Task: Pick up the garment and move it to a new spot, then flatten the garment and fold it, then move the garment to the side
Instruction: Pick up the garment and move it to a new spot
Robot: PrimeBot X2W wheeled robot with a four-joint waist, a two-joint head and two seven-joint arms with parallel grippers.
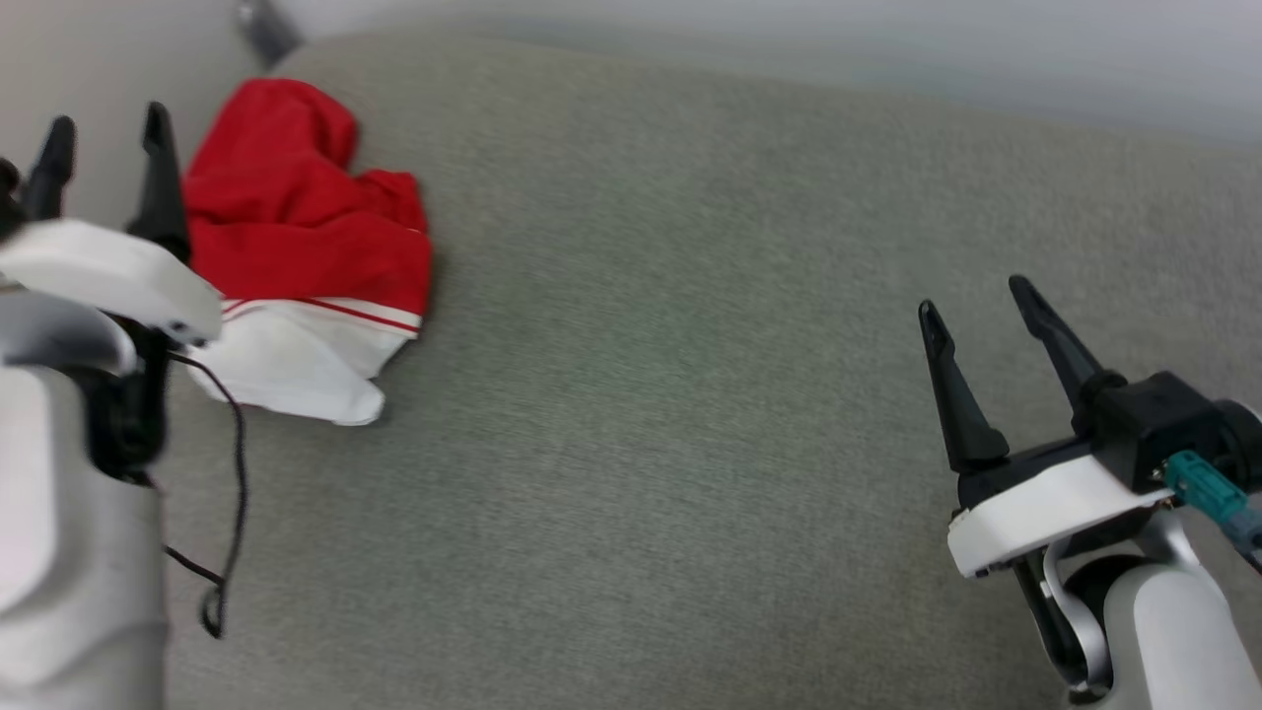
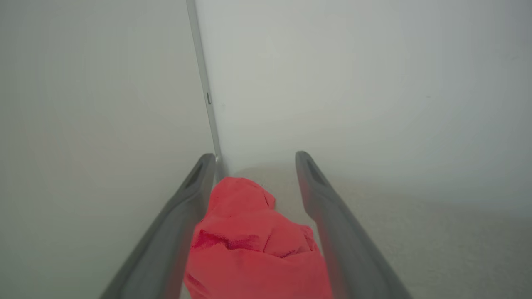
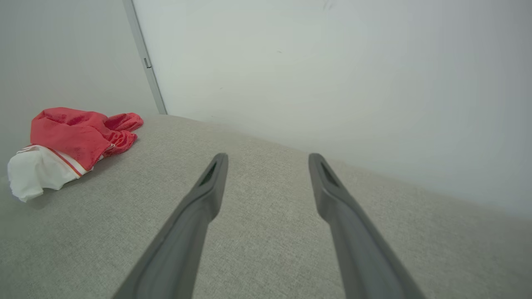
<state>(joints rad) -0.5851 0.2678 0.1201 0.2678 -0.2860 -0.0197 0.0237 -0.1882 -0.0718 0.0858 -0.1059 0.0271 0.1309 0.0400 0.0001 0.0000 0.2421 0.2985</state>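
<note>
Your garment (image 1: 306,227) lies crumpled at the far-left corner of the grey fabric surface (image 1: 690,394), just right of the left end effector (image 1: 108,118), red bulk far, white sleeve nearer you. Right end effector (image 1: 974,299) is well apart. Both wide open, empty; I'd reach w/ the left

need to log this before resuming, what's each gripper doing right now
Left gripper: open, holding nothing; the garment shows between its fingers, not gripped.
Right gripper: open, holding nothing, over the grey fabric surface.
</note>
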